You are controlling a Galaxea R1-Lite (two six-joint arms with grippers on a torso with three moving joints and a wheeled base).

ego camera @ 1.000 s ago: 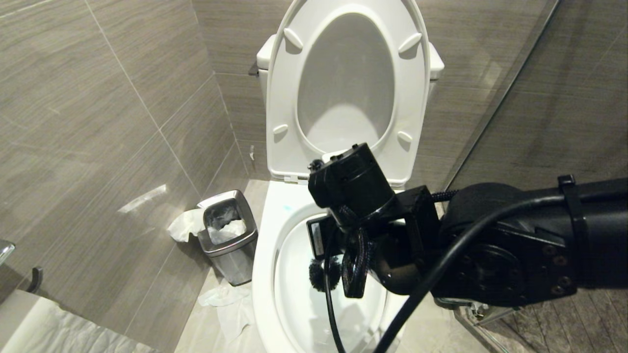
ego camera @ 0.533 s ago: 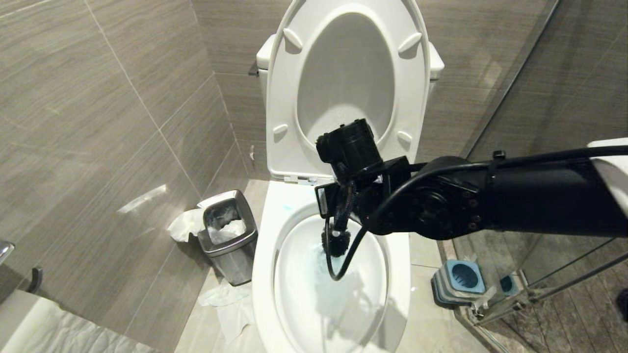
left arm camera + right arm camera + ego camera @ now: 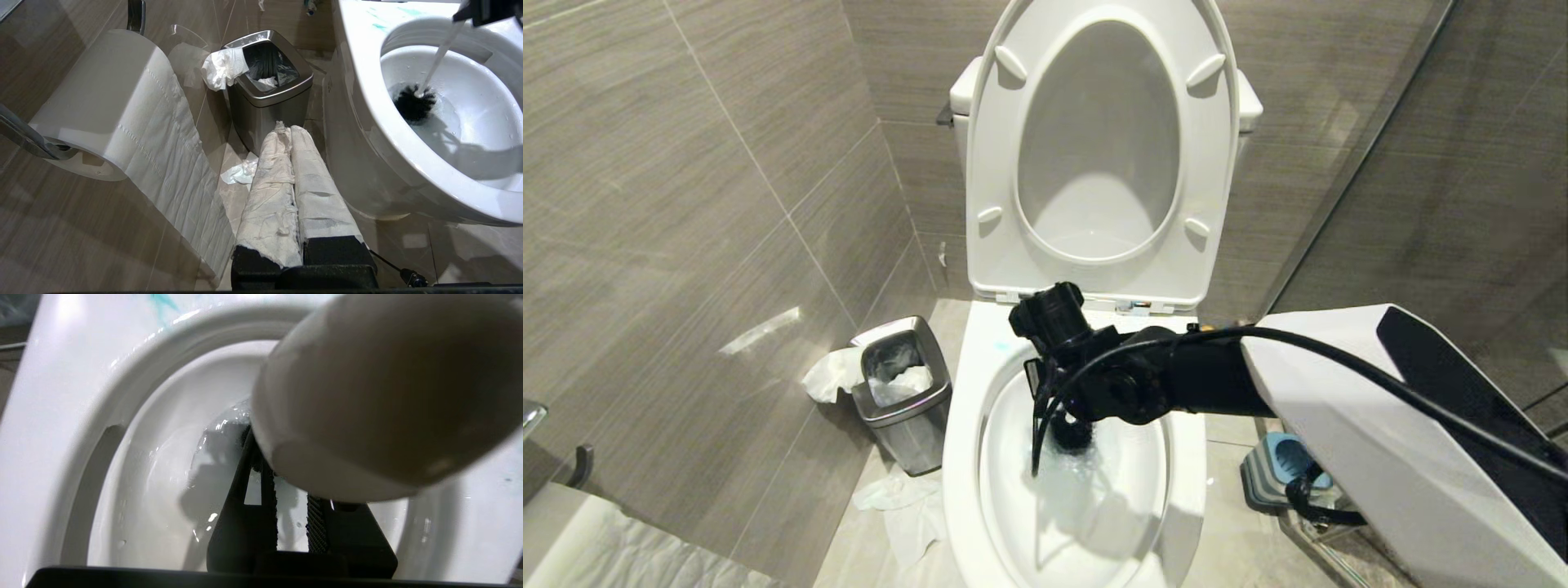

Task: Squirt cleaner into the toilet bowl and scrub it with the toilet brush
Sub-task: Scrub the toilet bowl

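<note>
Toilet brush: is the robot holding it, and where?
Yes. The right gripper holds the toilet brush by its white handle, near the top end. The left gripper holds nothing.

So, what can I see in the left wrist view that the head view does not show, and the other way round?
Only the left wrist view shows the whole toilet paper roll and the left gripper, shut, its fingers wrapped in paper. Only the head view shows the raised seat and lid, the blue-and-grey holder and the right arm over the bowl. Both show the toilet bowl, the toilet brush in the bluish water, and the steel bin.
</note>
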